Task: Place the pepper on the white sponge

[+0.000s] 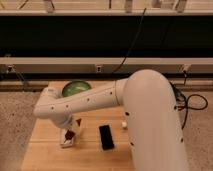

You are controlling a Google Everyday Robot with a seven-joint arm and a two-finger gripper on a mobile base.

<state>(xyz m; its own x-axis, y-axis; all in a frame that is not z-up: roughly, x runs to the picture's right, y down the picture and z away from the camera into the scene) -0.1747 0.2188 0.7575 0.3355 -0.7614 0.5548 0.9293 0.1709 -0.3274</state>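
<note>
My gripper (71, 128) hangs from the white arm over the left part of the wooden table (47, 156). The white sponge (65, 142) lies directly below it. The pepper (70, 134) shows as a small dark red piece at the gripper's tip, on or just above the sponge's top. I cannot tell whether it rests on the sponge or is still held. Another small red patch (78, 121) shows beside the gripper.
A green bowl (76, 88) stands at the back of the table, partly behind the arm. A black phone (106, 136) lies to the right of the sponge. A small white object (124, 124) sits further right. My big white arm covers the table's right side.
</note>
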